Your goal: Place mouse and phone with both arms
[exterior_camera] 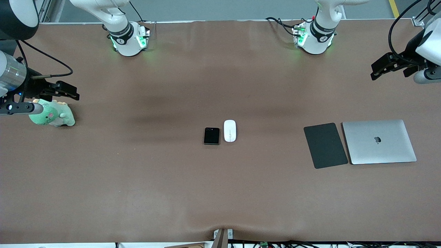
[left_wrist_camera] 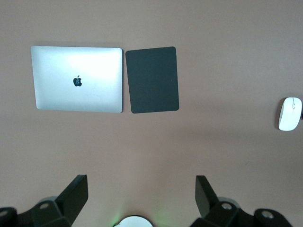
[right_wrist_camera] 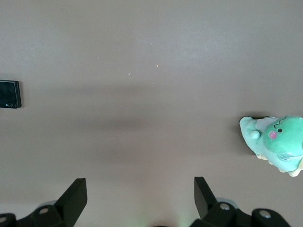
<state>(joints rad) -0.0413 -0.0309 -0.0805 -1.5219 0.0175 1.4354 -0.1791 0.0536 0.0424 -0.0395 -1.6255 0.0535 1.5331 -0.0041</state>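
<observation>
From the front camera, the phone and the mouse sit side by side mid-table, just apart, the mouse on the side toward the left arm's end. Further toward that end there's a dark grey pad right beside a closed silver laptop. The left gripper hangs up in the air over bare table at the left arm's end, and the right gripper hovers at the right arm's end over the table right by a green plush toy; the left arm is moving, the right one just waits there. In the left wrist view the left gripper's fingers are spread wide with nothing between them, and you can see the laptop, the pad and the mouse on the table below. The right wrist view shows that gripper's fingers parted wide too and empty, the phone at one edge and the plush toy at the other
</observation>
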